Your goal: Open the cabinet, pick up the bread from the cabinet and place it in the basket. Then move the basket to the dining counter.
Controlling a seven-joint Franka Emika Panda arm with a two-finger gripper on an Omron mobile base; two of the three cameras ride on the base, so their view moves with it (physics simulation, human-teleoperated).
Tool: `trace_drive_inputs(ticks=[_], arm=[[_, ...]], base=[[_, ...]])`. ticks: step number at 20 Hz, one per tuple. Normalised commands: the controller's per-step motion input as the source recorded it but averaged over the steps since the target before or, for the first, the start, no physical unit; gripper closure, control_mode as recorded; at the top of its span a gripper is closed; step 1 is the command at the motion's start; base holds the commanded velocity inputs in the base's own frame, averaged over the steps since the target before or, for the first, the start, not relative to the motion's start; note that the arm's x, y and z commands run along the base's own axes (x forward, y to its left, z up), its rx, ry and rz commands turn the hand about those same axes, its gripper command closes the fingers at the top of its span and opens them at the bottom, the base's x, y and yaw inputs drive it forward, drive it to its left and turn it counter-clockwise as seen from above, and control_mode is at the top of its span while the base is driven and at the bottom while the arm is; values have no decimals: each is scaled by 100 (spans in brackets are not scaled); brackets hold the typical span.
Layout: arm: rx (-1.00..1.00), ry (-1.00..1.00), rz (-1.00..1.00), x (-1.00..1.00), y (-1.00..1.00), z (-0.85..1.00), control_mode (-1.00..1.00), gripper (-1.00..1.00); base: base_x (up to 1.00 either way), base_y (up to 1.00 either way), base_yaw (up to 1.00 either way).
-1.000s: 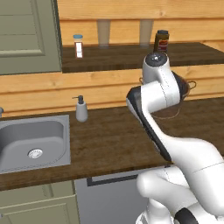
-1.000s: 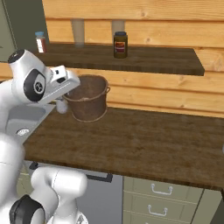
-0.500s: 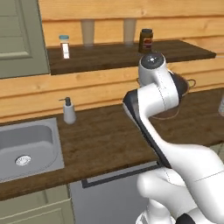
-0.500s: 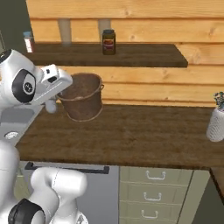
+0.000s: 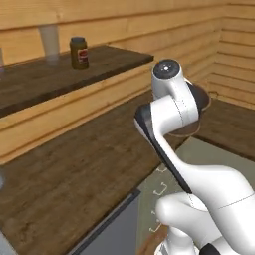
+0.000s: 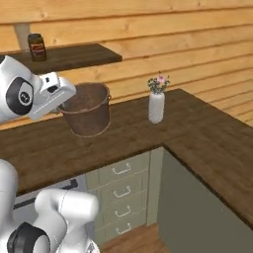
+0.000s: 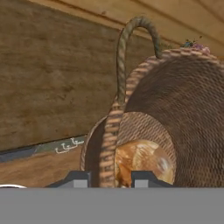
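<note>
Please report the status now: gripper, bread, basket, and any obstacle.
Gripper shut on basket rim. Bread inside basket. Basket above the counter. Flower vase stands to its right, apart.

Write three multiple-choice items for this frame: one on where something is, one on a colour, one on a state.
1. Where is the bread?
A. On the shelf
B. Inside the basket
C. Beside the vase

2. What colour is the vase holding the flowers?
A. White
B. Black
C. Blue

3. How does the basket hang?
A. Flat on the counter
B. Upside down
C. Held at its rim, clear of the counter

Answers:
1 B: the hand view shows the bread on the floor of the basket.
2 A: the vase is white.
3 C: the gripper straddles the rim, and the base hangs above the counter.
</note>
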Motion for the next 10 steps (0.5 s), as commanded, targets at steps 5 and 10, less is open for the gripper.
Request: trace_drive_inputs(ticks=[5, 10], arm=[[0, 0, 0, 0, 0, 0, 100, 100], [0, 0, 0, 0, 0, 0, 100, 100]], base=[[-12, -8, -84], [-1, -24, -75]])
